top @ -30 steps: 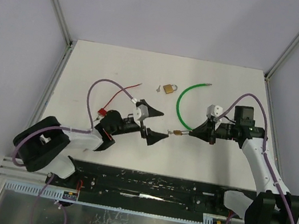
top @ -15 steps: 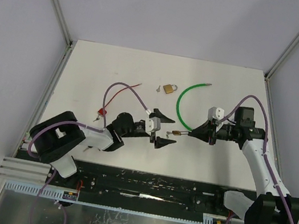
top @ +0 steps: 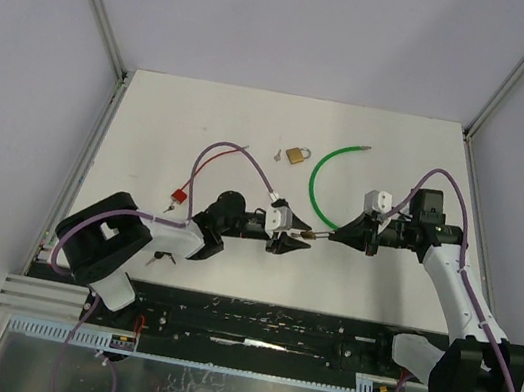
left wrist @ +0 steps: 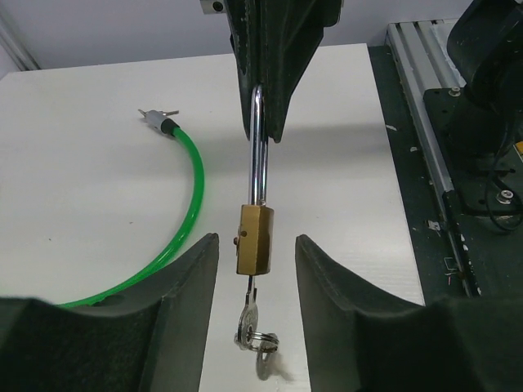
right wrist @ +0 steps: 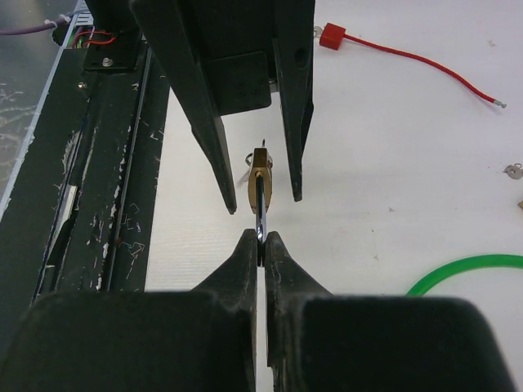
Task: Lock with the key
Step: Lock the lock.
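A small brass padlock (left wrist: pixel 255 238) hangs in the air by its steel shackle (left wrist: pixel 258 147), pinched in my shut right gripper (right wrist: pixel 260 243). A key (left wrist: pixel 248 320) on a ring sticks out of the lock's lower end. My left gripper (left wrist: pixel 256 249) is open, one finger (left wrist: pixel 192 278) on either side of the brass body, with a gap on both sides. From above, the left gripper (top: pixel 296 240) and right gripper (top: pixel 338 235) meet tip to tip at the padlock (top: pixel 309 234) over the table's middle.
A second brass padlock (top: pixel 297 154) and a small key (top: pixel 277 155) lie further back. A green cable loop (top: pixel 317 180) curves beside them. A red wire (top: pixel 220 155) with a red connector (top: pixel 177 197) lies to the left. A black rail (top: pixel 260 323) runs along the near edge.
My left arm has swung right to the hanging padlock, and its jaws have narrowed from wide open to just flanking the lock. The right gripper has stayed almost still with the shackle.
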`<state>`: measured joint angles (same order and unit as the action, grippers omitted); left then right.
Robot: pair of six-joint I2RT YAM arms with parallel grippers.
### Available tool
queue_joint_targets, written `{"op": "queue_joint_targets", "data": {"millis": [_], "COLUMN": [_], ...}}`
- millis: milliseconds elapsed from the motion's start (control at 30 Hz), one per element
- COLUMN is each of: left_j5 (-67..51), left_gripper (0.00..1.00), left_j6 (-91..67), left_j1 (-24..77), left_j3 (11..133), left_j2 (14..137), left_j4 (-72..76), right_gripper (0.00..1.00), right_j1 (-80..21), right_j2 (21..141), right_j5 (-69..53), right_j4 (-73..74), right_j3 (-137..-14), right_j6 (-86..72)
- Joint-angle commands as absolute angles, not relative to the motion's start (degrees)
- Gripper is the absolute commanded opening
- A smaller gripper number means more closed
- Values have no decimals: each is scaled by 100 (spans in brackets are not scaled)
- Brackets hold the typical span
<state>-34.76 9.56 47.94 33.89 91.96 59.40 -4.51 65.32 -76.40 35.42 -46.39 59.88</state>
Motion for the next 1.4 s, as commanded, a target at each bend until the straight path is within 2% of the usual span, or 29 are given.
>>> {"op": "queue_joint_targets", "data": {"millis": [0, 333, 400, 567, 1033, 1367], "left_j5": [-3672, -3743, -3736, -3785, -3986, -3907], "left_gripper": [39, 31, 25, 1, 1, 1], "left_j6": [1100, 1086, 1096, 1124, 1096, 850], "left_j1": [4799, 4796, 4792, 4790, 4734, 4509], "left_j3": [3608, 3626, 3628, 3671, 3769, 3550], "left_j2": [9267, 9255, 9259, 9263, 9291, 9159], "left_j4": [5802, 5811, 5808, 5707, 5550, 5942], "right_gripper": [0, 0, 0, 0, 0, 0], "right_j1": [-500, -509, -508, -568, -935, -824], "right_j2": [6451, 6512, 6534, 6574, 6767, 6617], "right_j5": [-8003, -7963, -7946, -7936, -7785, -7272], "right_j4": [3477, 3431, 3408, 3314, 3045, 3614], "right_j3": [-4643, -4611, -4600, -4533, -4403, -4769], "right_j6": [6100, 6088, 6086, 6081, 5835, 6170]}}
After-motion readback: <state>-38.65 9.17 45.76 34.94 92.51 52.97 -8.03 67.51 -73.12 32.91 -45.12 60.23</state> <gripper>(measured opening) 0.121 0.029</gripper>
